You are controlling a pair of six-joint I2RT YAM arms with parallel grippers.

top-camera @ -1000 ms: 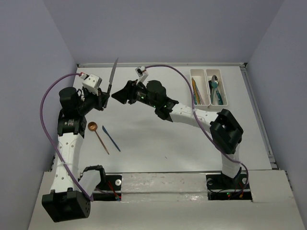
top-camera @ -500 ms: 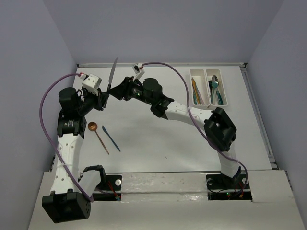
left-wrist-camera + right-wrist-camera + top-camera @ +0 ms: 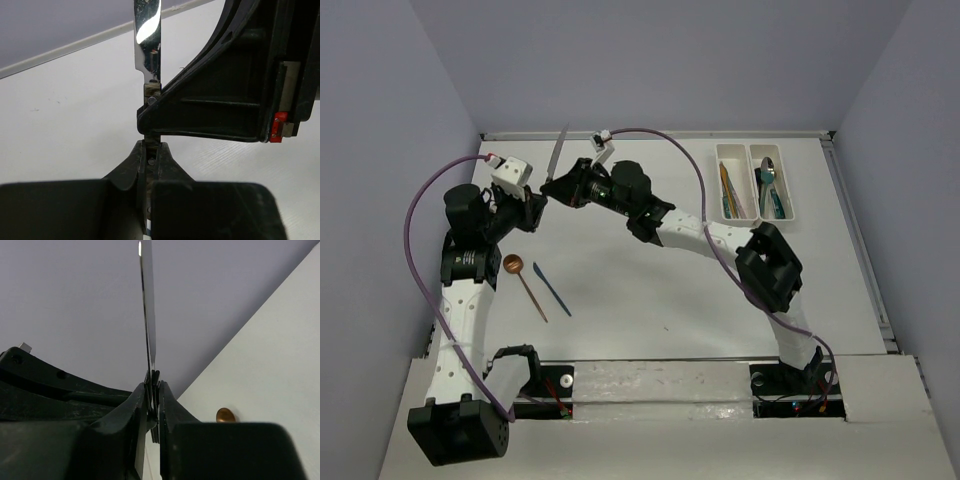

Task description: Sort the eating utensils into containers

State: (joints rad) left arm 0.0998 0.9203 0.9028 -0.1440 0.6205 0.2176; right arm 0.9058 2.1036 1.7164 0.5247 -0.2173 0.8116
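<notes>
Left gripper [image 3: 151, 152] pinching silver knife [image 3: 147, 35] by handle, blade upright above far-left part of table [image 3: 650, 290]. Right gripper [image 3: 154, 390] pressed onto same handle, just above left fingers. Copper spoon [image 3: 523, 280] and blue knife [image 3: 551, 289] lie side by side on table, left side. White trays [image 3: 748, 180] at far right, several utensils [image 3: 767, 188] inside.

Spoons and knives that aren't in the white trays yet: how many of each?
Spoons: 1, the copper spoon lying on the table.
Knives: 2, the blue knife beside it and the silver knife held up in the air.
Total: 3.
</notes>
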